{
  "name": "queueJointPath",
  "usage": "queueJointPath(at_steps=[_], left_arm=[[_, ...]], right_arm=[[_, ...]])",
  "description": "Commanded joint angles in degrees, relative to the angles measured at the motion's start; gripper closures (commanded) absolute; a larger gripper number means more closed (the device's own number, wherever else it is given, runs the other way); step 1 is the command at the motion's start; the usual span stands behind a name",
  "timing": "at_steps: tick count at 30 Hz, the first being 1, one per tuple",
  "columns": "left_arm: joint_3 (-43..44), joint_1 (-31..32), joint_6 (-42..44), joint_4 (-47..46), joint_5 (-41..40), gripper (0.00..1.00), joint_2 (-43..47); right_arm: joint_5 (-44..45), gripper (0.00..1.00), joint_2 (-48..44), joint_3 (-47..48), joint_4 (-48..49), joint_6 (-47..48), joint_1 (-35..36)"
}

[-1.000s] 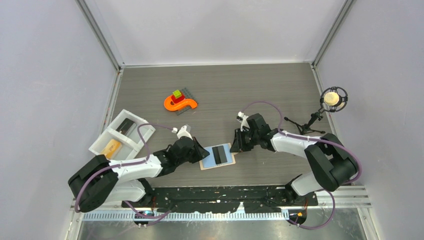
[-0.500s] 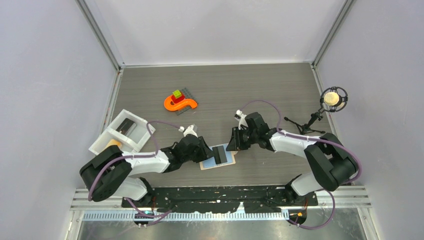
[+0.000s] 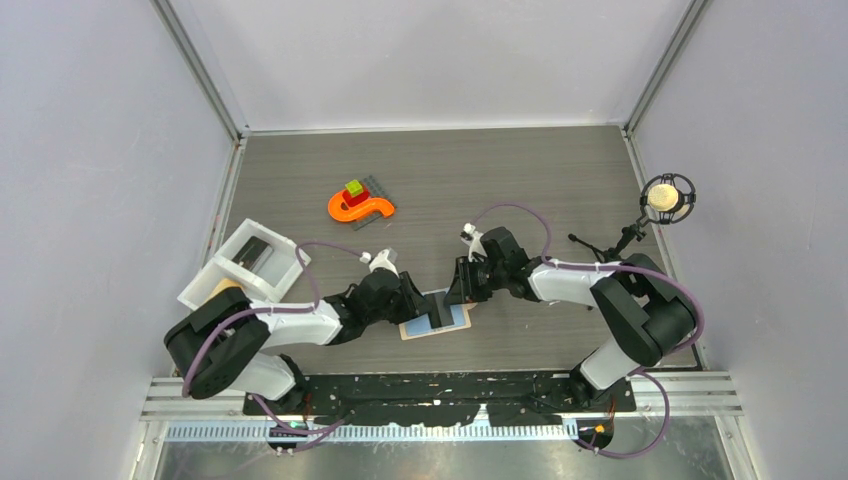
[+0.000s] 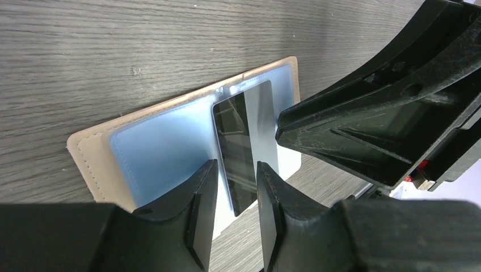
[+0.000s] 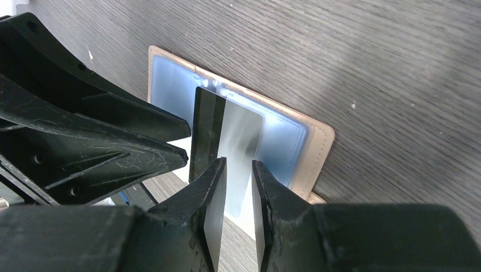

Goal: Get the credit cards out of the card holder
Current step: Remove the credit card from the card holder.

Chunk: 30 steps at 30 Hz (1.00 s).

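Observation:
The card holder [image 3: 452, 322] lies open on the table, tan outside with pale blue inner faces [image 4: 159, 150] [image 5: 170, 85]. A black card [image 4: 235, 144] with a glossy grey half sits in its middle; it also shows in the right wrist view [image 5: 207, 127] and from above [image 3: 441, 309]. My left gripper [image 3: 416, 301] [image 4: 235, 167] is open, its jaws low over the card's near end. My right gripper [image 3: 459, 291] [image 5: 239, 164] faces it from the other side, jaws slightly apart over the card's grey half. Neither holds anything.
A white two-compartment tray [image 3: 262, 282] at the left holds a dark card [image 3: 254, 251] and an orange-yellow card [image 3: 221, 288], partly hidden by my left arm. An orange S-shaped toy [image 3: 360, 206] lies further back. A microphone on a stand [image 3: 666, 197] is at the right.
My left gripper has moved right and my right gripper left. Both now meet over the open card holder. The holder and card have not moved.

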<state>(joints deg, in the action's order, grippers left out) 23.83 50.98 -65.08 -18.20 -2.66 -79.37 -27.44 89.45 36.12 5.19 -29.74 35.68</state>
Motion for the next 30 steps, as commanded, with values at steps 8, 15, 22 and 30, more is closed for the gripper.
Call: queueJointPath(at_steps=[8, 15, 22, 30], left_arm=[[-0.7, 0.1, -0.5, -4.9, 0.7, 0.65, -1.7], [-3.5, 0.1, -5.2, -13.6, 1.9, 0.65, -3.6], [-4.3, 0.1, -6.9, -18.8, 2.0, 0.68, -4.4], [-4.6, 0.1, -7.0, -18.2, 1.5, 0.78, -3.8]], right_arm=[[2.4, 0.69, 1.5, -1.8, 1.7, -0.6, 0.7], [2.3, 0.69, 1.4, -2.6, 1.9, -0.8, 0.7], [2.2, 0.69, 1.9, -4.1, 3.1, -1.3, 0.7], [2.0, 0.69, 1.6, -4.9, 4.1, -1.8, 0.7]])
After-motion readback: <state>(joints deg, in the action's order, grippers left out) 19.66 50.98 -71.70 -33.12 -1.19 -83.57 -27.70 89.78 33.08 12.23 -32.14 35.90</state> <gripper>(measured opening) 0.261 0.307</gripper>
